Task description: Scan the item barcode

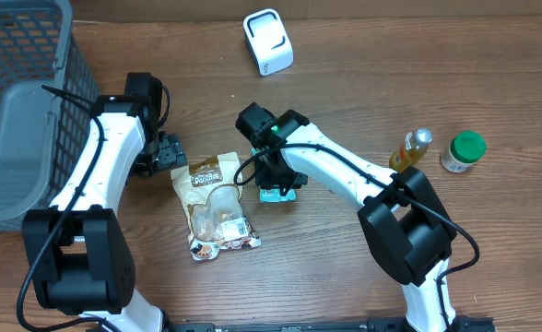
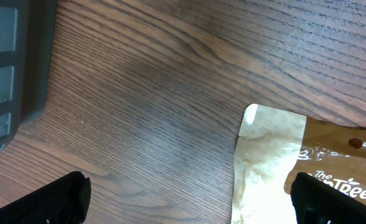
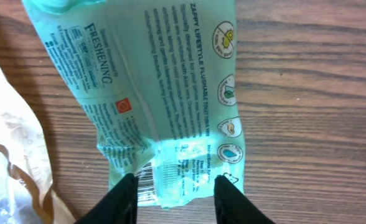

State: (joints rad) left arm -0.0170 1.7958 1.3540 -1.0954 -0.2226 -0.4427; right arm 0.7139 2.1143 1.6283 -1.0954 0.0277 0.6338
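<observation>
Right end effector: fingers flank the barcode end of the teal wipes packet, which lies between them on the tabletop; whether they grip it cannot be told. Left end effector: spread wide.

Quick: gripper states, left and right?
Left gripper: open, holding nothing.
Right gripper: fingers either side of the teal wipes packet at its end; whether it grips cannot be told.

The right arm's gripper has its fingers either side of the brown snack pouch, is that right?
Not quite. The right gripper has its fingers either side of the mint-green wipes packet, not the brown snack pouch, which lies next to the packet on the table. The right wrist view shows this most clearly.
</observation>
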